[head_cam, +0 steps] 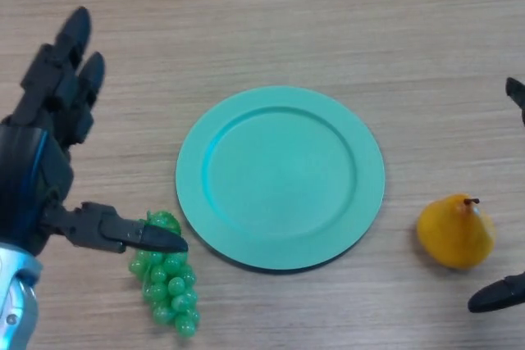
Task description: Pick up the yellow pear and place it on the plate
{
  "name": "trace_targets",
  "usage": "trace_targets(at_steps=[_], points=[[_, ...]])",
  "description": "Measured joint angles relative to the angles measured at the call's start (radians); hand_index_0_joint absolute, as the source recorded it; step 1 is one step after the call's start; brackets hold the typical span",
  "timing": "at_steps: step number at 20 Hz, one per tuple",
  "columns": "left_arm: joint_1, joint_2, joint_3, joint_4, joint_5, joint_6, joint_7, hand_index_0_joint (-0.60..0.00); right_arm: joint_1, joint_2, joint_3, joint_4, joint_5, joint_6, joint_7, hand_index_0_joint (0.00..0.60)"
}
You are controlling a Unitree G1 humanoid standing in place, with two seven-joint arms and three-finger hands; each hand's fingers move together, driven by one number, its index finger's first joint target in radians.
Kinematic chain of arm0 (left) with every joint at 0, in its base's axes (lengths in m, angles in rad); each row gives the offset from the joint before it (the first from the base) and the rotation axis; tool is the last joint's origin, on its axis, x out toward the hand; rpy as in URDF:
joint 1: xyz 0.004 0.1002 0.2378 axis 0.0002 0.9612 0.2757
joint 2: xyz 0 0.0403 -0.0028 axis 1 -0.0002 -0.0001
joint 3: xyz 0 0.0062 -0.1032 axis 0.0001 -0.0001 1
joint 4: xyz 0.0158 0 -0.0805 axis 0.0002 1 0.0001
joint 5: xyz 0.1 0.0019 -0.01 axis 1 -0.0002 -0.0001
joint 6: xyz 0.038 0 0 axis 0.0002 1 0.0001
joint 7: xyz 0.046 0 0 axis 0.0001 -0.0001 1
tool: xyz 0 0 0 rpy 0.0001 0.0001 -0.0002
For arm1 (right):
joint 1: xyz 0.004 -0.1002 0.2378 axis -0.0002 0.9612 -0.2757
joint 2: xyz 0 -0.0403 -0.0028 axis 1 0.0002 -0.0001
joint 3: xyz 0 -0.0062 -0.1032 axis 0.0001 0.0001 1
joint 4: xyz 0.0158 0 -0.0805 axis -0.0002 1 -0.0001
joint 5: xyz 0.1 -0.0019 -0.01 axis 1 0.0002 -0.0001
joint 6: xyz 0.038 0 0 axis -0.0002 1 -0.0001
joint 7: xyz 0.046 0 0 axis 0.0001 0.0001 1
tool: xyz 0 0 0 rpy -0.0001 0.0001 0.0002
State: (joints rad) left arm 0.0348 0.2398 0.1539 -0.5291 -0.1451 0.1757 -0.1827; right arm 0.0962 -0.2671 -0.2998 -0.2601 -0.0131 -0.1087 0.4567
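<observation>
Black and spread wide, the left hand [41, 161] sits well to the left of the green plate [215, 133], fingers straight and pointing up the table, thumb stretched out sideways towards the plate. It holds nothing. The thumb tip lies over the top of a bunch of green grapes [168, 284] that rests just beside the plate's lower left rim; whether the thumb touches the grapes or only passes above them cannot be told from the head view. As the grapes are no part of the task, this hand looks parked rather than working.

At the middle stands the plate, bare, on the wooden table [328, 22], ready to receive the fruit.

Right of the plate, near its lower right rim but apart from it, the yellow pear [456, 231] lies on the table, its brown stem pointing up and right. Nothing grips it yet. Only fragments of the right hand [497, 294] show at the edge: one dark tip below and right of the pear, another above it. They stand far apart with the pear between them, touching nothing, so the hand reads as spread and probably lining up to close round the pear.
</observation>
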Motion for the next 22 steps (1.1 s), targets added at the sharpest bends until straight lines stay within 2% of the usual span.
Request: trace_targets(at_steps=[2,5,9,14,16,19,20,21,22], points=[[0.004,-0.001,-0.009,-0.050,0.010,0.060,0.000,0.000,-0.030,-0.007,0.007,0.122,-0.016,-0.109,-0.061,0.000],[0.009,-0.007,-0.016,-0.092,0.009,0.068,0.000,0.000,-0.075,-0.037,0.041,0.290,-0.017,-0.164,-0.163,0.000],[0.013,-0.009,-0.004,-0.137,0.002,0.086,-0.013,0.000,-0.140,-0.052,0.090,0.481,-0.016,-0.232,-0.185,0.000],[0.021,-0.007,0.061,-0.138,-0.008,0.090,-0.031,0.000,-0.196,-0.053,0.159,0.661,-0.013,-0.241,-0.205,0.000],[0.021,-0.002,0.090,-0.138,-0.083,0.113,-0.053,0.000,-0.224,-0.052,0.182,0.730,0.008,-0.262,-0.205,0.000],[0.021,0.003,0.140,-0.138,-0.081,0.113,-0.053,0.000,-0.252,-0.051,0.197,0.830,0.026,-0.283,-0.204,0.000],[0.023,0.005,0.142,-0.136,-0.081,0.113,-0.053,0.000,-0.252,-0.050,0.197,0.837,0.057,-0.282,-0.200,0.099],[0.026,0.005,0.143,-0.135,-0.081,0.113,-0.053,0.000,-0.256,-0.048,0.197,0.837,0.085,-0.282,-0.199,0.250],[0.029,0.005,0.143,-0.135,-0.081,0.113,-0.053,0.000,-0.260,-0.048,0.197,0.837,0.085,-0.282,-0.199,0.349]])
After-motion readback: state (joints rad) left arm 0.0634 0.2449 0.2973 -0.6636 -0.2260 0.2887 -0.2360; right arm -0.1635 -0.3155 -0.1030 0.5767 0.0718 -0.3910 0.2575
